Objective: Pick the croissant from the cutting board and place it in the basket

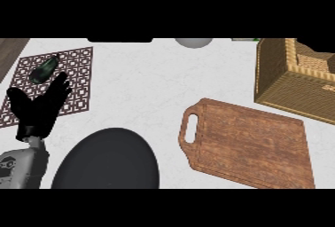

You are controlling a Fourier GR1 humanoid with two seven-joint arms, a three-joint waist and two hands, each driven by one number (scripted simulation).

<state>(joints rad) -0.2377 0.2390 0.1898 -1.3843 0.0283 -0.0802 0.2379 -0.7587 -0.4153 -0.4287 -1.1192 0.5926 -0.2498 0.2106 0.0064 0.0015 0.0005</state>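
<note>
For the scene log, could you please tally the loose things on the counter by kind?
Wooden cutting board: 1
Wicker basket: 1
Dark round plate: 1
Patterned brown mat: 1
Dark green bottle lying on the mat: 1
Total: 5
No croissant shows on the board.
</note>
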